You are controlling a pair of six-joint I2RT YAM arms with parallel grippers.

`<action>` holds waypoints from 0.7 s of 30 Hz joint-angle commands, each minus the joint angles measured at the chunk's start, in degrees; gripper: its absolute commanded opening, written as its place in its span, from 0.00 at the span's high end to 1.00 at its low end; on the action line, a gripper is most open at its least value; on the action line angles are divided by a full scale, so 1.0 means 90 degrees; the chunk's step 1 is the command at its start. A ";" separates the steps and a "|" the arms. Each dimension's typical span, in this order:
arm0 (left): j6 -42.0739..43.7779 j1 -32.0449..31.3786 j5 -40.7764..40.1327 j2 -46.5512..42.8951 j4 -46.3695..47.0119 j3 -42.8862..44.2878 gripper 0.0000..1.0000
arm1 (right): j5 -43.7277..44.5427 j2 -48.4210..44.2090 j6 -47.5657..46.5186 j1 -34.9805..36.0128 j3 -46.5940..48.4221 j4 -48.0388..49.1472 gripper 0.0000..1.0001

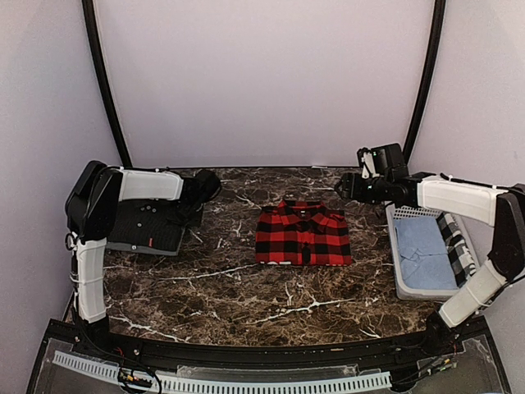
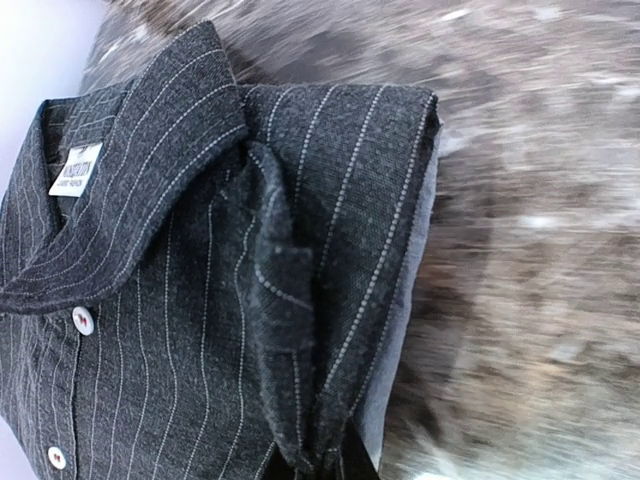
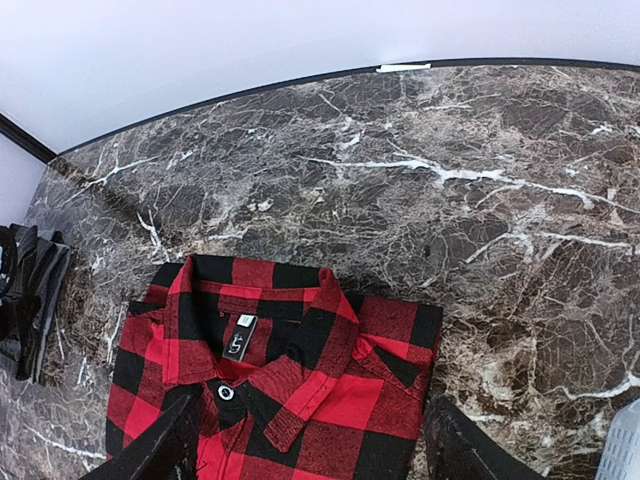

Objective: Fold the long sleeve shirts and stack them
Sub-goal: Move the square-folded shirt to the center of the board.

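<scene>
Top view: the folded red-and-black flannel (image 1: 302, 235) is lying mid-desk (image 1: 246, 304). The charcoal shirt (image 1: 148, 230) is sitting at nine o'clock, under the left tool (image 1: 205, 187).

Left wrist: that tool is pinching up a cloth ridge, probably for stacking.

Right wrist: the right tool (image 3: 310, 420) is hanging, fingers apart, over the flannel's collar.

The dark brown, white-veined marble-look tabletop (image 1: 246, 304) is smooth with a soft sheen. The red-and-black check flannel shirt (image 1: 303, 235) is soft, matt, slightly fuzzy cloth. The dark charcoal pinstriped shirt (image 2: 180, 300) is matt woven cloth, and its small white buttons (image 2: 83, 320) are glossy. The pale slatted bin (image 1: 414, 212) looks like matt plastic.
</scene>
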 commanded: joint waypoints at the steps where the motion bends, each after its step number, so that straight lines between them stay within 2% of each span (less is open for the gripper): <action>1: -0.0185 -0.0323 0.0613 -0.0010 -0.0204 0.0533 1.00 | -0.0009 -0.0222 -0.0060 0.0037 -0.0082 0.0115 0.26; 12: -0.0739 -0.0915 0.1376 0.0826 -0.0661 0.2060 1.00 | -0.0283 -0.0308 -0.0180 0.0042 -0.0154 -0.0017 0.26; 21: -0.1061 -0.1092 0.1899 0.1441 -0.0756 0.3106 1.00 | -0.0493 -0.0194 -0.0260 0.0046 -0.0146 -0.0165 0.26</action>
